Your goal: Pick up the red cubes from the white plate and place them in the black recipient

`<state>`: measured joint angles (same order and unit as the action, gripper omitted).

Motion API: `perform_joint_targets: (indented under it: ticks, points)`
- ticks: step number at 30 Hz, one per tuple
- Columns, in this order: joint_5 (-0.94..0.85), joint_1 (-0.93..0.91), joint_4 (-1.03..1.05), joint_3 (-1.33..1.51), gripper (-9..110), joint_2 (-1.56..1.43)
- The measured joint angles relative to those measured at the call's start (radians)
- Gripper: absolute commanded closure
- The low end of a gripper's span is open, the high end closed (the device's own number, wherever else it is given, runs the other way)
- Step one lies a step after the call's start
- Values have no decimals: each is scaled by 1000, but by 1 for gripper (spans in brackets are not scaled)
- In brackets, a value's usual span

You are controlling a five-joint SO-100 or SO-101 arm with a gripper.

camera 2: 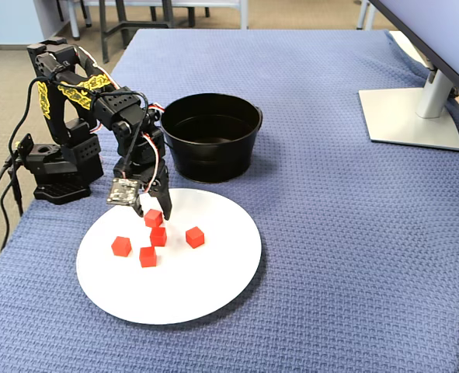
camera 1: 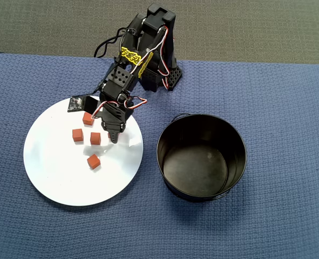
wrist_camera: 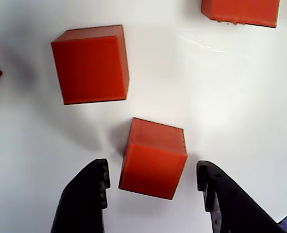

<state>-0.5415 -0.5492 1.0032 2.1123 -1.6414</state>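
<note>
The white plate lies on the blue cloth left of the black pot, which holds nothing. Several red cubes lie on the plate: the overhead view shows ones at its upper part, and the fixed view shows them clustered on the plate's far half, mostly left of centre. My gripper is low over the plate and open. In the wrist view one cube sits between the fingers with gaps on both sides; the gripper is not touching it. Another cube lies just beyond.
The arm's base stands at the cloth's edge behind the plate, with cables trailing off the table. The pot stands close behind the plate. A monitor stand sits at the far right.
</note>
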Motion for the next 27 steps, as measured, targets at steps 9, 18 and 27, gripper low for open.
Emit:
perform_joint_targets:
  ticks: [9, 18, 27]
  points:
    - [0, 2, -21, 0, 102, 0]
    - [34, -20, 49, -41, 102, -95]
    - [209, 72, 249, -166, 102, -420]
